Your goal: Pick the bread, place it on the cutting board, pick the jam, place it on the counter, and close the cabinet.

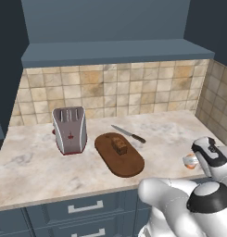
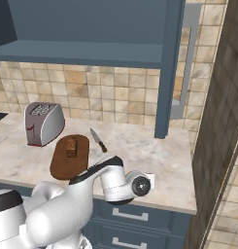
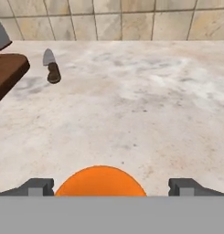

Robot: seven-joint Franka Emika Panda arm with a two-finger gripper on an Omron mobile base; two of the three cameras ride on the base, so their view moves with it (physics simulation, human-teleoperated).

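Bread (image 1: 119,145), left base view: it sits on the cutting board (image 1: 129,165), so I judge the first step done.
Jam (image 1: 190,161), left base view: a pale-banded orange jar on the counter (image 1: 36,159) near the front edge, partly hidden behind my wrist.
Surroundings, left base view: a toaster (image 1: 69,129) stands left of the board; a knife (image 1: 128,134) lies just behind it.
Cabinet (image 2: 169,68), right base view: its door stands out from the wall, open, above the counter's right end; closing it is the step I judge left.
Gripper (image 3: 111,186), hand view: my fingers (image 3: 36,186) stand wide apart on either side of the jam's orange lid, not clamped on it.
Progress, hand view: the jar appears to rest on the counter between the tips, so I judge the jam placed and released.
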